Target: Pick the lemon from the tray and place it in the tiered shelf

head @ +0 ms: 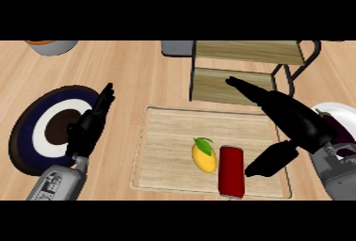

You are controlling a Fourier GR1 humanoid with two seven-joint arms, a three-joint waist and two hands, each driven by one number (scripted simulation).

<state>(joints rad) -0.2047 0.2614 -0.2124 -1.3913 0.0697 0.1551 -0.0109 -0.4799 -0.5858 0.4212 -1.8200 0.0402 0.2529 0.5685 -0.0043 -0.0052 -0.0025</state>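
A yellow lemon (204,157) with a green leaf lies on the light wooden tray (167,136), near its middle front. My right hand (295,123) hangs open above the tray's right side, fingers stretched toward the tiered shelf (236,70) and thumb pointing down just right of the red can. It holds nothing and is apart from the lemon. The shelf stands behind the tray with two wooden levels in a black frame. My left hand (89,126) rests open at the left, fingers up, over the edge of a round plate.
A red can (231,170) lies on the tray right beside the lemon. A dark blue and white plate (42,127) sits at the left. A grey bowl (52,46) is at the back left, and a white plate with a purple item (338,123) at the right edge.
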